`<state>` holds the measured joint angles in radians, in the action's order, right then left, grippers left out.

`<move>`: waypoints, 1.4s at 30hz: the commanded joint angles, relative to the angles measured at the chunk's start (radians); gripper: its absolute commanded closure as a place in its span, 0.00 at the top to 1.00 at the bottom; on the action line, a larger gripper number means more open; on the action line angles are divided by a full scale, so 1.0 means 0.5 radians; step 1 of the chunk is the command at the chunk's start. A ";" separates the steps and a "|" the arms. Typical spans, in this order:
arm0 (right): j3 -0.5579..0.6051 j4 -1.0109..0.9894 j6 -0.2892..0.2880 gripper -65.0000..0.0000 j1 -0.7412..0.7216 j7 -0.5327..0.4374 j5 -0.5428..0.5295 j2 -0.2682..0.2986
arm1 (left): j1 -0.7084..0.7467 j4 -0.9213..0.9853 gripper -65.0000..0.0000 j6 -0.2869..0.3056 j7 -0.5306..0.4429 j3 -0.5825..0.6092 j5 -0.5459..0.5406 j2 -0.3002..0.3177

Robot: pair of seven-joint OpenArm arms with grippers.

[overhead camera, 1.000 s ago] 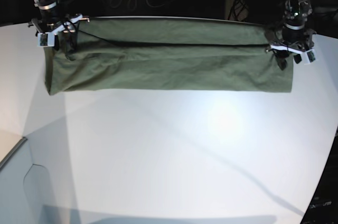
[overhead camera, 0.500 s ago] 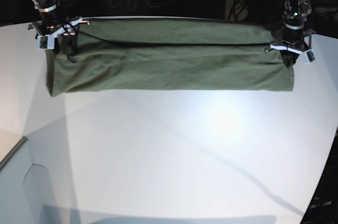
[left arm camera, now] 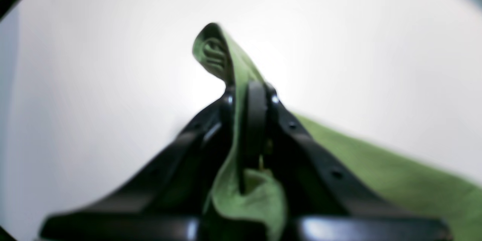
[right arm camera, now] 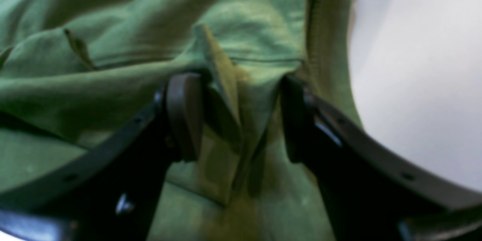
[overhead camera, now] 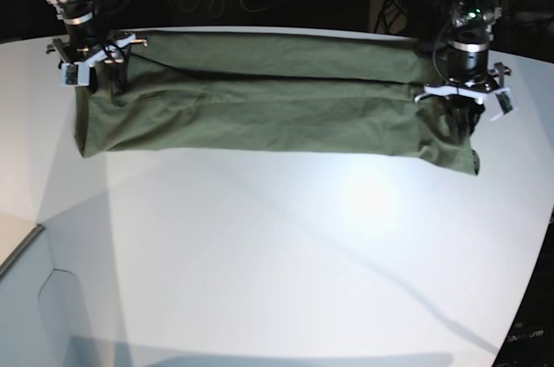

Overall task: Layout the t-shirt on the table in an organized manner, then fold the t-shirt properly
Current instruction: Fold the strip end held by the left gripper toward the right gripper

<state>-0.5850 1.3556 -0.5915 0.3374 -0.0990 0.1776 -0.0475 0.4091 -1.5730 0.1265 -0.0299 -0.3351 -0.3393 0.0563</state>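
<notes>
Lifting one end of the t-shirt [overhead camera: 277,99], laid in a long folded band across the far side of the table [overhead camera: 286,254].

The left gripper [left arm camera: 246,94] has its jaws pinched tight on a thin fold of the cloth at that end, the corner lifted off the surface. The right gripper [right arm camera: 237,116] stands with jaws apart, a bunched ridge of fabric rising between the fingers [right arm camera: 184,113], raised above the table at the other end.
</notes>
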 commanded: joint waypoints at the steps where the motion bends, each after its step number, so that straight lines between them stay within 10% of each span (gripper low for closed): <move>1: -0.007 0.028 -0.018 0.50 -0.001 -0.055 -0.031 0.014 | 0.046 -0.075 0.00 0.040 -0.028 0.076 0.051 -0.022; 15: -0.007 0.031 -0.018 0.50 -0.004 -0.055 -0.031 0.017 | -0.019 0.143 0.00 0.025 -0.037 1.154 0.490 -0.126; 42: -0.007 0.031 -0.018 0.50 -0.004 -0.055 -0.028 0.023 | -0.415 0.588 0.01 0.019 -0.031 1.467 0.478 -0.237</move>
<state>-0.5842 1.3560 -0.5915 0.3359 -0.0986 0.1780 -0.0456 0.2081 -1.2644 0.1268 -0.0189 0.3946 -0.0975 -0.0483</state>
